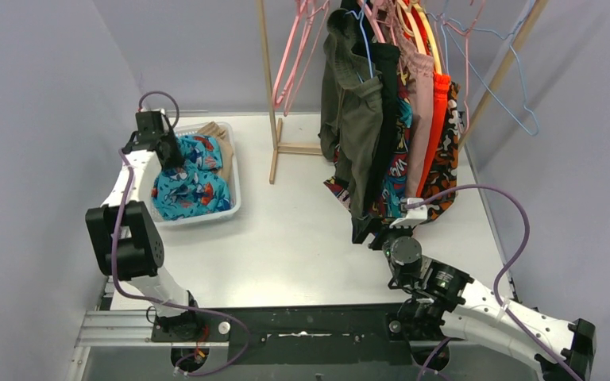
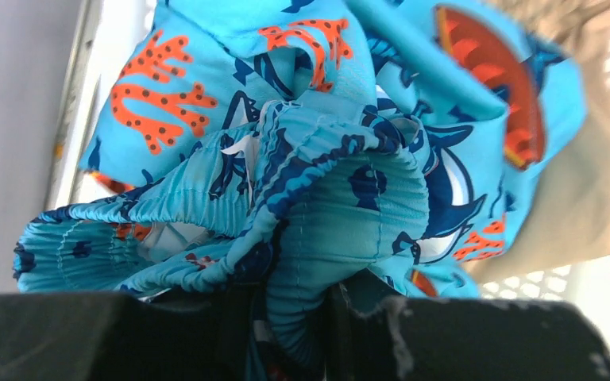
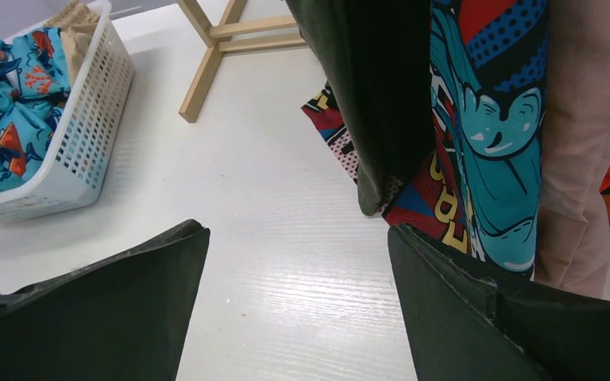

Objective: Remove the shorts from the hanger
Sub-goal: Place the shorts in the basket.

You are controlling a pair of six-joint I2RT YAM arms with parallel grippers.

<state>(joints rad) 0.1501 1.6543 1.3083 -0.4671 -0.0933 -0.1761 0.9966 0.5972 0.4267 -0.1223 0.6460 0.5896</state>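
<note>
Several shorts [image 1: 401, 119] hang with their long axis vertical, hems just above and ahead of my right gripper [image 3: 298, 309], jaws spread and empty; that arm is much the nearer. My left gripper [image 2: 298, 333] pinches teal shorts [image 2: 341, 198] in the basket [image 1: 234, 190]. The right wrist view shows the dark hem [image 3: 377, 182] toward its right finger. Only the top view shows the hangers [image 1: 425, 32].

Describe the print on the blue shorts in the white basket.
The teal shorts carry navy sharks and orange coral shapes; left wrist view shows it best.
</note>
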